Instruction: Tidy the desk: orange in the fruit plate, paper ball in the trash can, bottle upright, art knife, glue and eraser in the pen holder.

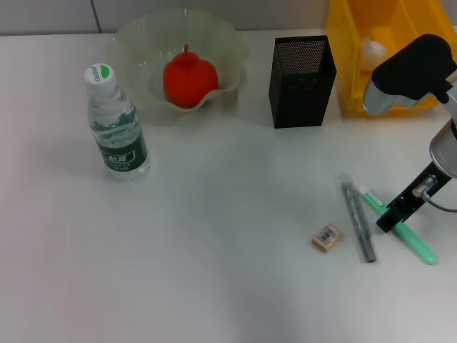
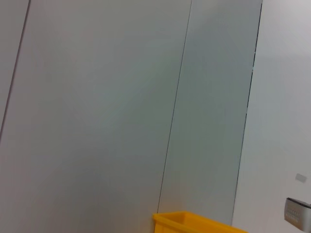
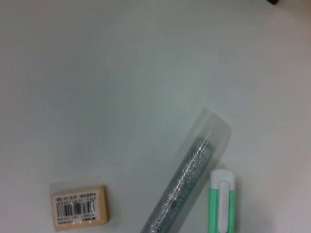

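Green art knife (image 1: 400,226) under right end effector (image 1: 393,218)

one orange (image 1: 189,81), one fruit plate (image 1: 142,41), one bottle (image 1: 116,123), one pen holder (image 1: 302,82), one trash can (image 1: 345,43), one paper ball (image 1: 373,50), one eraser (image 1: 326,237), one glitter glue tube (image 1: 358,221), one green art knife (image 1: 415,241)

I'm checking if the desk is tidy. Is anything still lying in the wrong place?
Yes. The eraser, the glitter glue stick and the green knife lie loose on the table near the right hand, not in the pen cup. The bottle stands upright and the orange sits in its bowl.
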`<action>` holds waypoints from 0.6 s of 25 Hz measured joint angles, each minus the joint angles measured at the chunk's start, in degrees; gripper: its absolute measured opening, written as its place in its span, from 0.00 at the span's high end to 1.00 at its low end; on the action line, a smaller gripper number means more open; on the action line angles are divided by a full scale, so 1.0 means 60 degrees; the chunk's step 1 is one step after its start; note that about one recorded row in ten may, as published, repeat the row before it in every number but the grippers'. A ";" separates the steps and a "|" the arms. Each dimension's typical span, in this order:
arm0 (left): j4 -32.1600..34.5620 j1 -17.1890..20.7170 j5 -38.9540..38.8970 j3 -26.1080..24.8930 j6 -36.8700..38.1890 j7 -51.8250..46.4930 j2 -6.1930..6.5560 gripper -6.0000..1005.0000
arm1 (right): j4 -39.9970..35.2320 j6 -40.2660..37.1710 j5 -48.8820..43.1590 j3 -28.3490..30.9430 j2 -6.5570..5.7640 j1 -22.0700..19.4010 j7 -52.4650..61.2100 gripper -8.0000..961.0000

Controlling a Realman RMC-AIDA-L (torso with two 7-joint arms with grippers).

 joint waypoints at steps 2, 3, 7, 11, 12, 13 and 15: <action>0.0000 -0.0004 0.0001 -0.0005 0.0004 -0.0010 0.0007 0.19 | -0.0037 -0.0001 0.0006 0.0000 0.0004 0.0000 -0.0002 0.30; -0.0001 -0.0004 0.0001 -0.0010 0.0004 -0.0011 0.0008 0.19 | -0.0095 -0.0020 0.0046 0.0000 0.0006 -0.0005 -0.0002 0.34; 0.0000 0.0003 0.0001 -0.0028 0.0004 -0.0014 0.0003 0.19 | -0.0100 -0.0065 0.0079 0.0000 0.0009 -0.0017 -0.0033 0.46; 0.0000 -0.0004 0.0002 -0.0045 0.0015 -0.0012 -0.0010 0.19 | 0.0045 -0.0099 0.0088 0.0001 0.0011 0.0007 -0.0049 0.56; 0.0000 -0.0005 0.0001 -0.0053 0.0026 -0.0013 -0.0008 0.19 | 0.0047 -0.0099 0.0090 0.0001 0.0011 0.0008 -0.0049 0.58; 0.0000 -0.0005 0.0001 -0.0053 0.0026 -0.0013 -0.0008 0.19 | 0.0034 -0.0100 0.0090 0.0001 0.0011 -0.0007 -0.0048 0.60; 0.0000 -0.0004 0.0002 -0.0065 0.0037 -0.0016 0.0000 0.19 | 0.0014 -0.0104 0.0090 0.0000 0.0011 -0.0023 -0.0048 0.65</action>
